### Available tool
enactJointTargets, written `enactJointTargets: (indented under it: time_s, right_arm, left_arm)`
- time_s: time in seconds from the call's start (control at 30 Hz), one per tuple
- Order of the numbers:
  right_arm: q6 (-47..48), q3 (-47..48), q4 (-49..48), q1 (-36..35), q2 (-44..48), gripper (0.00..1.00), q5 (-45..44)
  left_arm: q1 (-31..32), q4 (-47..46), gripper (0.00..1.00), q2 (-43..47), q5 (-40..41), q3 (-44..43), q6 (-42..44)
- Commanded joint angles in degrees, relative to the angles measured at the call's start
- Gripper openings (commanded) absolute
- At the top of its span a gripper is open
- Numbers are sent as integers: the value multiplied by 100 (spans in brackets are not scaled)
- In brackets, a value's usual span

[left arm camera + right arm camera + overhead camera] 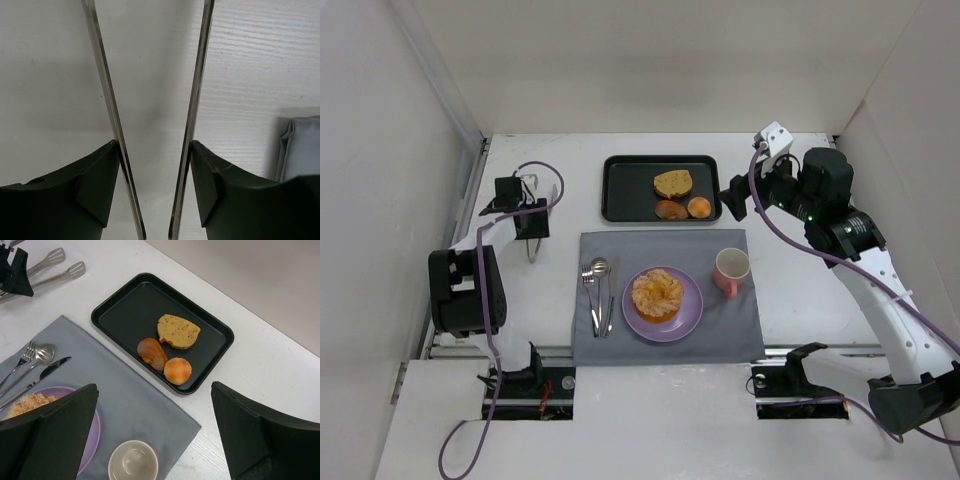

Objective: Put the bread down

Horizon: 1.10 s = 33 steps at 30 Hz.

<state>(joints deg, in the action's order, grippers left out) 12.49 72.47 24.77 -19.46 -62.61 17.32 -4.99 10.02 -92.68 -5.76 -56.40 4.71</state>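
Note:
The bread, a golden ring with a pale lobed top, lies on the purple plate on the grey mat. In the right wrist view only an edge of the bread shows on the plate. My left gripper is left of the tray, apart from the bread. Its pads press the two arms of metal tongs, and the same tongs show in the right wrist view. My right gripper hovers open and empty at the tray's right end, its fingers wide apart.
A black tray holds a brown slice-shaped bread, a dark oval piece and a small bun. A pink cup and a fork, spoon and knife lie on the grey mat. White walls close in the table.

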Motion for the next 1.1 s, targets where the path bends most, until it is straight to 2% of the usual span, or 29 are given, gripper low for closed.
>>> enactJointTargets:
  time_s: [0.0,0.2,0.5,0.6,0.67,0.7,0.77,0.87,1.07]
  right_arm:
    - [43,31,-377,4,73,100,87]
    - [43,31,-377,4,73,100,35]
    - [43,31,-377,4,73,100,34]
    - [43,31,-377,4,73,100,-18]
    - [43,31,-377,4,73,100,-79]
    - [43,31,-377,4,4,100,-80]
    - [-70,92,-377,4,-49,100,-80]
    - [-238,206,-315,4,-163,100,-185]
    - [-300,75,-509,4,-164,100,-273]
  left_arm:
    - [-37,-89,53,-39,145,-266,83]
    - [-37,122,66,-364,320,-389,-40]
    - [-37,176,71,-356,435,-511,-163]
    - [-37,228,77,100,488,-731,-409]
    - [-37,228,83,741,391,-889,-523]
    - [-37,289,90,969,252,-960,-663]
    - [85,351,100,1661,154,-1022,-769]
    - [428,351,100,2453,-117,-970,-875]
    - [938,-210,100,3756,-566,312,-1016]
